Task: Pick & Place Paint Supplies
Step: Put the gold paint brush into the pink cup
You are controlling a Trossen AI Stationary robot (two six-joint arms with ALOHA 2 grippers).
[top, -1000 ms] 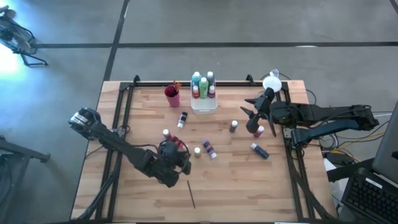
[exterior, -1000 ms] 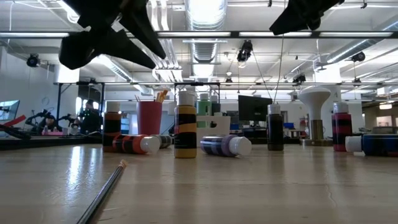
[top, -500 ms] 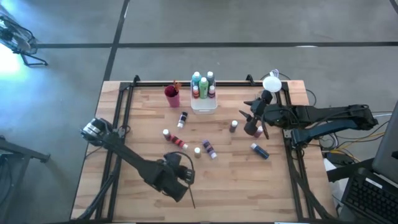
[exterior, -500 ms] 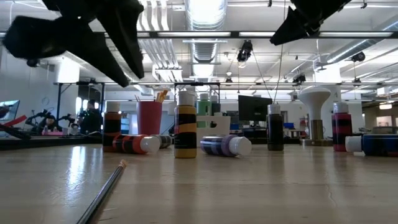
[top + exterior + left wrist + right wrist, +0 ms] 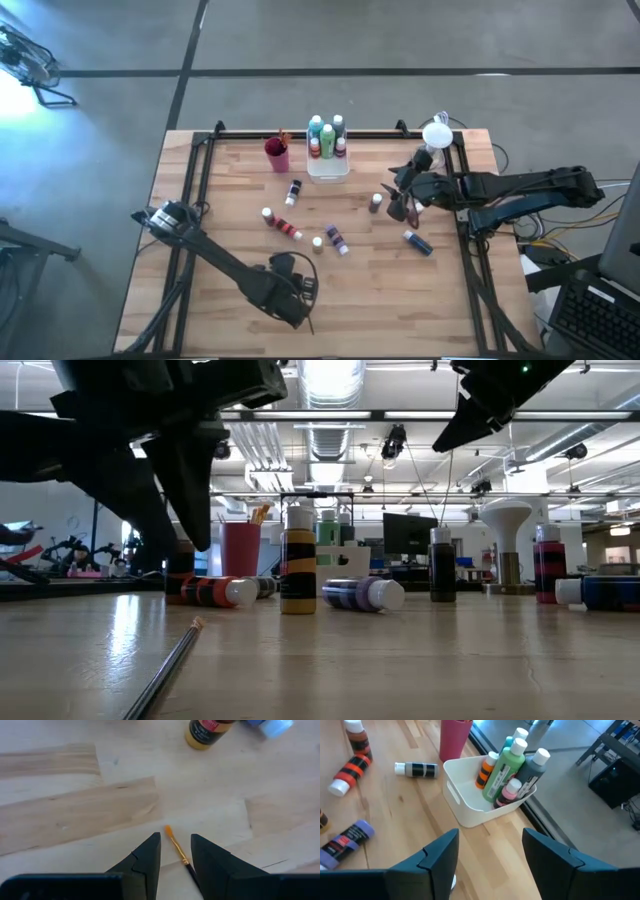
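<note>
Left gripper (image 5: 175, 851): fingers parted, nothing grasped, straddling the orange-tipped paintbrush (image 5: 176, 848) at the near middle of the table (image 5: 230, 190) — brush flat on the wood, not lifted. Right gripper (image 5: 489, 854): fingers spread wide, empty, hovering at the right side of the table, aimed toward the white tray (image 5: 470, 810).

Done so far, judging from the layout: several bottles upright in the tray at the far middle — green bottle (image 5: 504, 767), grey bottle (image 5: 532, 772), an orange one (image 5: 487, 769), a small pink one (image 5: 509, 790), a teal cap behind. Brush handles visible in the magenta cup (image 5: 276, 152), just left of the tray.

Left to do — roughly half, as an estimate: loose bottles across the table middle, namely a grey-and-black one lying down (image 5: 417, 768), a red one lying (image 5: 349, 774), a brown one upright (image 5: 356, 737), a purple one lying (image 5: 342, 842), a yellow one upright (image 5: 206, 730), a dark one upright (image 5: 376, 203), a blue one lying at the right (image 5: 417, 242), a red one near the right gripper (image 5: 416, 211). Plus the brush under the left gripper.
</note>
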